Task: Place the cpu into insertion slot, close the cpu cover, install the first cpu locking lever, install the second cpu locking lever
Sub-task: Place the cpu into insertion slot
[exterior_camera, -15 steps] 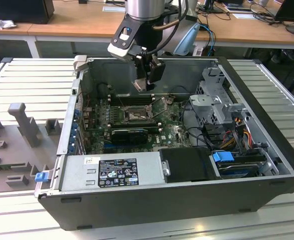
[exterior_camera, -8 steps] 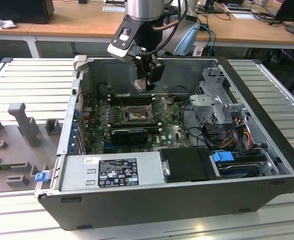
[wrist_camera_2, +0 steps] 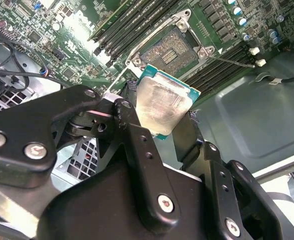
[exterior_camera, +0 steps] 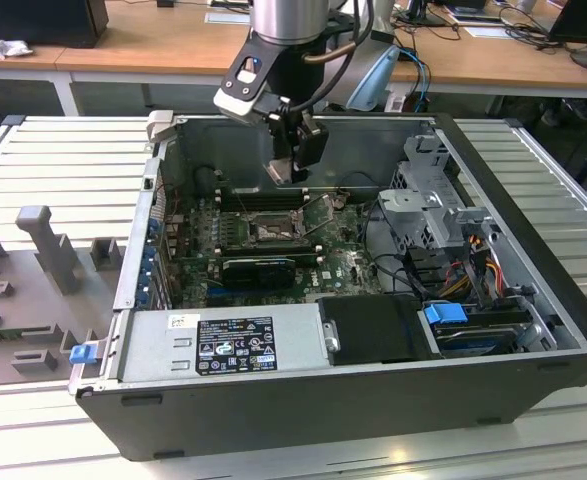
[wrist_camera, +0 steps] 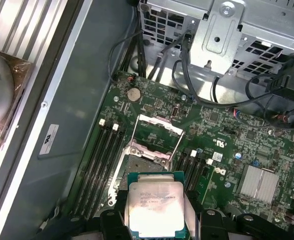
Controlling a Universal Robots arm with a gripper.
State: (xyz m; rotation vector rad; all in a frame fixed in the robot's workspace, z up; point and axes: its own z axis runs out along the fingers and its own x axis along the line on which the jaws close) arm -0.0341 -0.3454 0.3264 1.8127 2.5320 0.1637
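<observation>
Indoors, end effector [exterior_camera: 295,168] holding cpu [wrist_camera: 157,207], case [exterior_camera: 373,410] on slatted table [exterior_camera: 63,170]

In the second wrist view the cpu [wrist_camera_2: 164,102] loses its lower edge behind the black fingers [wrist_camera_2: 134,135] of the tool [wrist_camera_2: 159,125] that clamps it. The tool's body runs off the bottom edge. In the first wrist view the cpu [wrist_camera: 157,205] hides the near part of the slot [wrist_camera: 145,161], and its own lower edge shows between the tool's fingers. In the exterior view the arm [exterior_camera: 288,20] is cut off at the top. There the slot [exterior_camera: 273,232] is too small to tell its pins or levers, and the bench [exterior_camera: 53,150] runs off both sides.
</observation>
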